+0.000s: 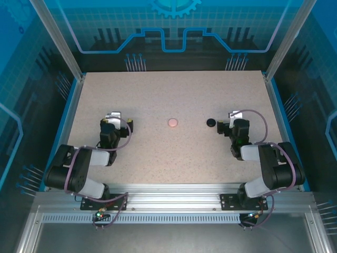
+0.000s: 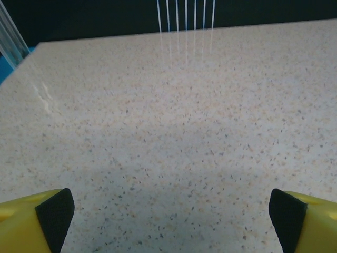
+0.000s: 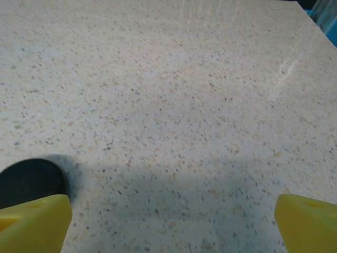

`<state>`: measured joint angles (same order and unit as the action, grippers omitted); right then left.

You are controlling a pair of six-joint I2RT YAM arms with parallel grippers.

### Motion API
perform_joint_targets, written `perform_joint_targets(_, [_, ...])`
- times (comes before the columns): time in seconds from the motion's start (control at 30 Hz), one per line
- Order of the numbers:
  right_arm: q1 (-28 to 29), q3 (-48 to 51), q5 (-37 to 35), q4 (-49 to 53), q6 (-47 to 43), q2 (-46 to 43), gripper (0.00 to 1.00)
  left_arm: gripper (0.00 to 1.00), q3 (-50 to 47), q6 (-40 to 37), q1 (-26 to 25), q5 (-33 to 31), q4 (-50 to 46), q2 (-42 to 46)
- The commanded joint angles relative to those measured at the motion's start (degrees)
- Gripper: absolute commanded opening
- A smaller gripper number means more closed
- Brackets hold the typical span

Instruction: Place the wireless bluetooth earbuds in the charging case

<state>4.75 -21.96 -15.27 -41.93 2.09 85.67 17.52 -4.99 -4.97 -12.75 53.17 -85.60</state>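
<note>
A round pink charging case (image 1: 172,123) lies closed near the middle of the table. A round black case (image 1: 211,122) lies to its right, just left of my right gripper (image 1: 230,121). In the right wrist view the black case (image 3: 29,182) sits beside the left yellow finger (image 3: 34,224). My right gripper (image 3: 174,216) is open over bare table. My left gripper (image 1: 119,121) is moving above the table, left of the pink case. It (image 2: 171,216) is open too, with nothing between its padded fingers (image 2: 52,213). The earbuds are out of view.
The speckled beige tabletop (image 1: 174,158) is bounded by aluminium rails and blue panels at the left, right and back. Both arm bases stand at the near edge on a metal frame (image 1: 168,203).
</note>
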Motion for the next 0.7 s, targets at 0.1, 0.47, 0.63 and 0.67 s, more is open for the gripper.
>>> perform_joint_targets(0.1, [-0.61,-1.48,4.11,-3.42,-0.08,0.33,1.0,0.99,5.98,5.6,5.33,10.3,-7.18,-1.5])
perform_joint_targets(0.47, [-0.59,-1.75,4.13,-3.01,-0.16,0.38,1.0,0.99,6.0,5.52,5.24,10.18,-7.31,-1.46])
perform_joint_targets(0.63, [-0.64,-1.69,4.39,-3.02,-0.15,0.38,1.0,0.99,6.06,5.49,5.28,10.04,-7.41,-1.42])
perform_joint_targets(0.67, [-0.63,-1.62,4.45,-3.15,-0.24,0.33,1.0,0.99,6.05,5.52,5.24,10.11,-7.4,-1.43])
